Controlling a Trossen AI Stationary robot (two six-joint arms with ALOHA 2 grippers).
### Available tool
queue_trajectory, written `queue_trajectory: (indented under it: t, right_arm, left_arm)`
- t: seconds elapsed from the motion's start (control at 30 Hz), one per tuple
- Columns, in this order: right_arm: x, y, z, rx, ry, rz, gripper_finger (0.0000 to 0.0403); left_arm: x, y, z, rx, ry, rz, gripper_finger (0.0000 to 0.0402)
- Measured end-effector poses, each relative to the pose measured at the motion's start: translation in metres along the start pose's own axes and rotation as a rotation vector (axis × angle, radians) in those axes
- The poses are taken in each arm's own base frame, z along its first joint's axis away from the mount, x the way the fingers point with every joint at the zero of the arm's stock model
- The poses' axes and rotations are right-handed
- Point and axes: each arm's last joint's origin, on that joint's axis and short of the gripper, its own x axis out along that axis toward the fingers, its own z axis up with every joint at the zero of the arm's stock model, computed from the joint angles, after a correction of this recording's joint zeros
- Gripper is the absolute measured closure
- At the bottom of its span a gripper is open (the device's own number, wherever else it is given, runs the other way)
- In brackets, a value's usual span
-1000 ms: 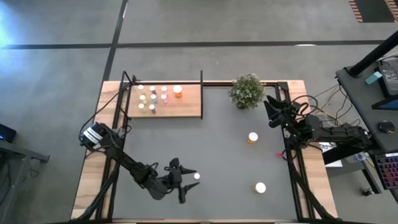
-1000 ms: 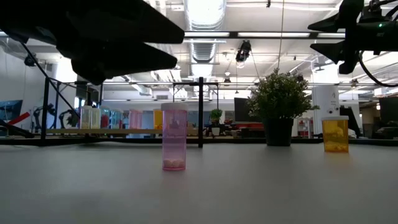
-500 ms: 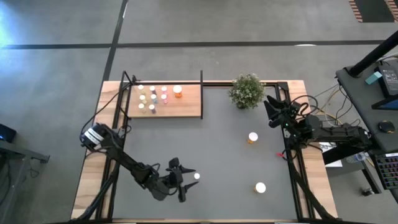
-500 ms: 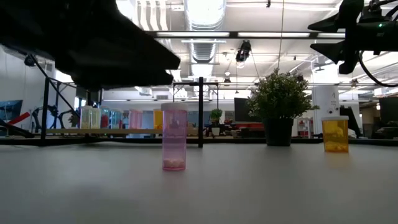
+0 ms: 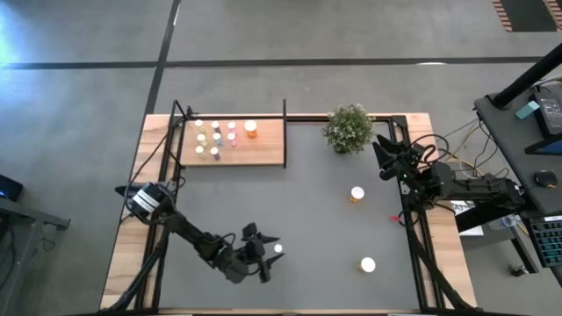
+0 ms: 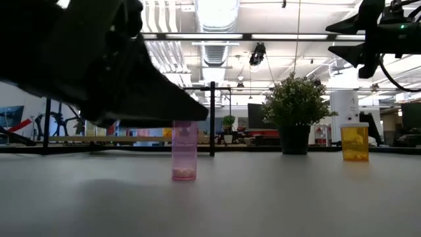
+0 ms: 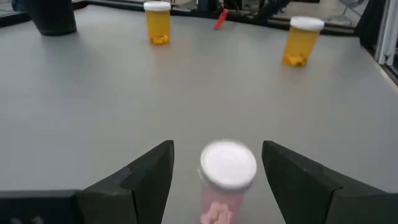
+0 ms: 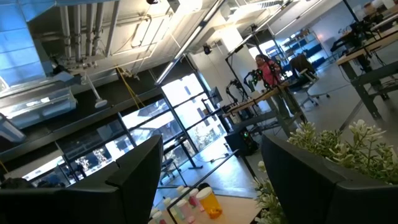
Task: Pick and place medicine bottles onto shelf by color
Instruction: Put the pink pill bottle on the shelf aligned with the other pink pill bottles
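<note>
**Bright Overhead Light, Dark Foreground Silhouette**

Even, bright light from ceiling fixtures (image 6: 217, 13) glaring white in the low view. Left gripper (image 6: 131, 99) up close, black, blurred, in silhouette. Soft shadow on the tabletop (image 6: 263, 197). Pink bottle's white cap (image 7: 228, 164) smeared, slightly out of focus. Blown-out windows in the right wrist view.

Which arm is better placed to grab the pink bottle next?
Left. Its open claw already straddles the pink bottle, while the right claw waits raised beside the plant.
</note>
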Motion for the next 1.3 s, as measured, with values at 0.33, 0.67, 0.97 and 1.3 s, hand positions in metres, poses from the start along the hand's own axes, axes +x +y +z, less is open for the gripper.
queue_trajectory:
  t: [0.33, 0.67, 0.97, 1.3]
  right_arm:
    - [0.0, 0.0, 0.0, 0.0, 0.0, 0.0, 0.0142]
    - [0.0, 0.0, 0.0, 0.0, 0.0, 0.0, 0.0142]
    - [0.0, 0.0, 0.0, 0.0, 0.0, 0.0, 0.0142]
    - [0.0, 0.0, 0.0, 0.0, 0.0, 0.0, 0.0142]
  left_arm:
    - [0.003, 0.0, 0.001, 0.004, 0.017, -0.015, 0.0182]
    - [0.003, 0.0, -0.001, 0.015, 0.033, -0.021, 0.0263]
    - [0.003, -0.001, 0.001, 0.002, 0.024, -0.025, 0.0304]
    - [0.003, 0.001, 0.009, -0.033, -0.053, 0.065, 0.03]
